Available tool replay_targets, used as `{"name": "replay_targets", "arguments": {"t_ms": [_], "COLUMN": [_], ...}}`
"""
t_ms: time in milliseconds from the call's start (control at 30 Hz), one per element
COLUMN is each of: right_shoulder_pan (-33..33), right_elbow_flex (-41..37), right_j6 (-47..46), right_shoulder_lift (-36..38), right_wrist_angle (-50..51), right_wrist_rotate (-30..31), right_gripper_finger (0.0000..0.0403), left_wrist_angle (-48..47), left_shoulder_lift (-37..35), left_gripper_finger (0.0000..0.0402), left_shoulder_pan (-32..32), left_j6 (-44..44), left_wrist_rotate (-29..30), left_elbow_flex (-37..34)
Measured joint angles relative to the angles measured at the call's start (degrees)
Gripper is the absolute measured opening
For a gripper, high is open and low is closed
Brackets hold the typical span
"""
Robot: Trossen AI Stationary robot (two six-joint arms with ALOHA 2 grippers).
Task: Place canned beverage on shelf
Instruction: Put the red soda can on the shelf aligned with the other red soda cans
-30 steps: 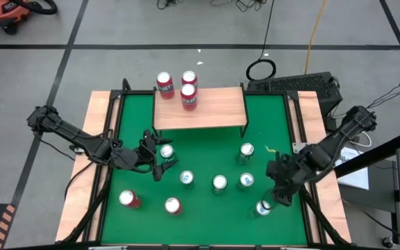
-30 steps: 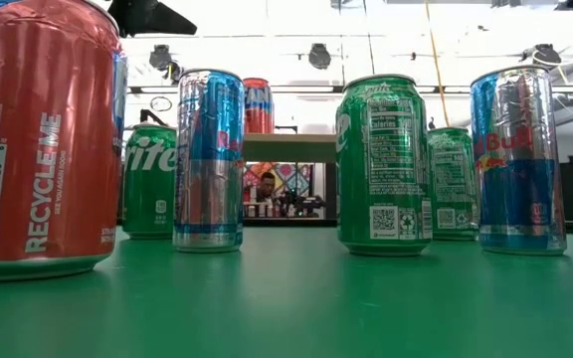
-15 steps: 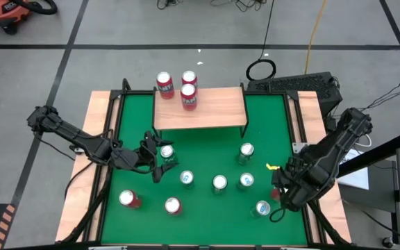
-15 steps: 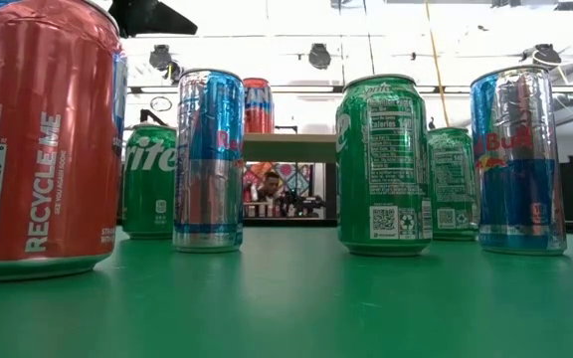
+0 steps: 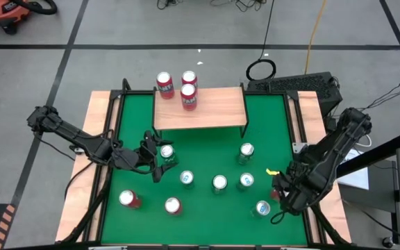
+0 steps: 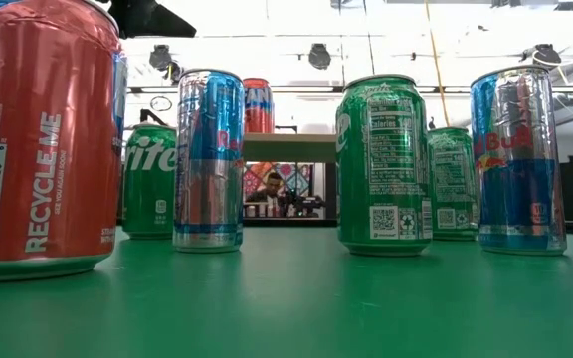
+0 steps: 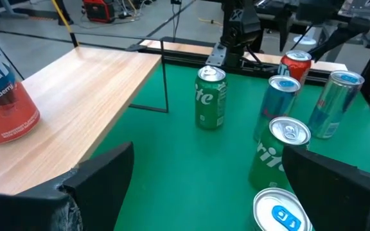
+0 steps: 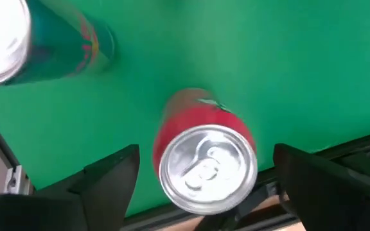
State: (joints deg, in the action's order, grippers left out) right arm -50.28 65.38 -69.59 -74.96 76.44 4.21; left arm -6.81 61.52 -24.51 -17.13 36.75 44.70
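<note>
The green worktop carries loose cans in its near half, leaving the shelf at the far edge reachable from the front; three red cans already stand on or beside its far left corner. The right arm reaches down from the right edge, its claw spread wide above a red can near that edge, likely the next pick. The left arm stretches out high, claw also apart, beside a silver-topped can.
</note>
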Motion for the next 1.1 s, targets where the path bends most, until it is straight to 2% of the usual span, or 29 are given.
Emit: {"name": "replay_targets", "arguments": {"t_ms": [200,533,767,933,1100], "right_shoulder_pan": [-0.8,-0.8,-0.8,-0.4,1.2], "right_elbow_flex": [-4.7,-11.6,-11.5,-8.5,-3.6], "right_j6": [-2.6,-3.3,-5.0,-4.8,-4.5], "right_shoulder_lift": [0.0,0.0,0.3,0.3,0.3], "right_wrist_angle": [-2.2,-11.1,-11.4,-10.0,-4.6], "right_wrist_rotate": [-2.6,-2.8,-4.4,-4.5,-4.0], "right_gripper_finger": [0.0351,0.0341,0.0292,0.0298,0.0305], "left_wrist_angle": [0.0,-0.1,-0.1,1.3,5.7], "left_shoulder_lift": [0.0,0.0,1.1,2.9,4.9], "left_gripper_finger": [0.0391,0.0391,0.0391,0.0391,0.0391], "left_shoulder_pan": [0.0,0.0,0.0,0.0,0.0], "left_j6": [1.8,3.0,2.9,3.0,4.4], "left_wrist_rotate": [0.2,0.2,0.2,0.2,0.3], "left_elbow_flex": [0.0,0.0,0.0,0.0,0.0]}}
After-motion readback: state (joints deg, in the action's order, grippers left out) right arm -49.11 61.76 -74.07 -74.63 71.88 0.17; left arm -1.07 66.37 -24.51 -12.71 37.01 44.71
